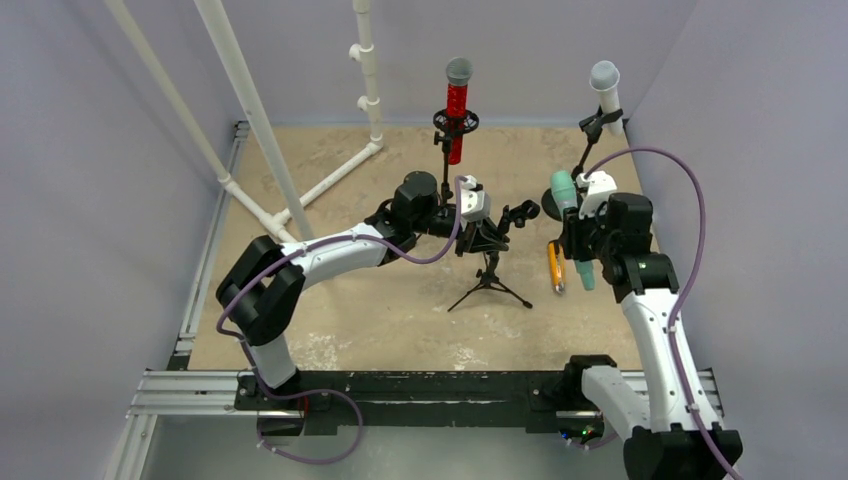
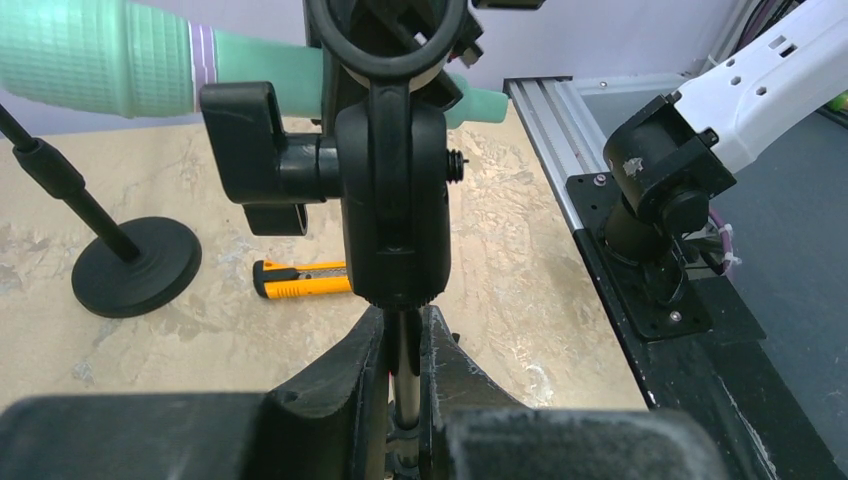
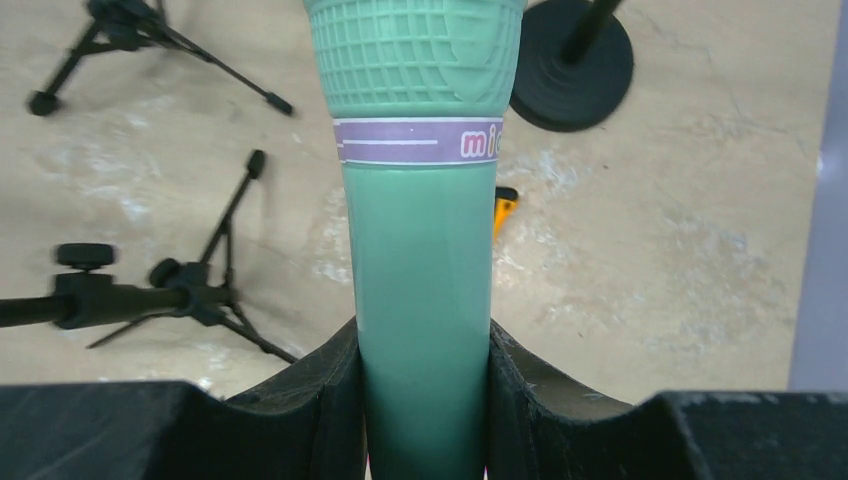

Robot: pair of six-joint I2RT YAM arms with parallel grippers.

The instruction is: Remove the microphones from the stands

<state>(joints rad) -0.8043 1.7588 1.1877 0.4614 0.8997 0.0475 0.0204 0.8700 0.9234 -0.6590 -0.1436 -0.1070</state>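
Observation:
The green microphone (image 1: 566, 192) is clamped nearly level between the fingers of my right gripper (image 1: 581, 238), which is shut on its body (image 3: 420, 250). In the top view it hangs free, just right of the stand's empty black clip (image 1: 522, 211). The small black tripod stand (image 1: 488, 285) stands mid-table. My left gripper (image 1: 484, 236) is shut on the stand's thin pole (image 2: 405, 350), right under the clip joint (image 2: 392, 190). In the left wrist view the microphone (image 2: 100, 55) passes behind the clip ring.
A red microphone (image 1: 457, 100) on its stand is at the back centre and a white one (image 1: 605, 85) at the back right, on a round-based stand (image 2: 135, 265). An orange utility knife (image 1: 555, 268) lies under the right gripper. White pipes (image 1: 250, 110) rise at the left.

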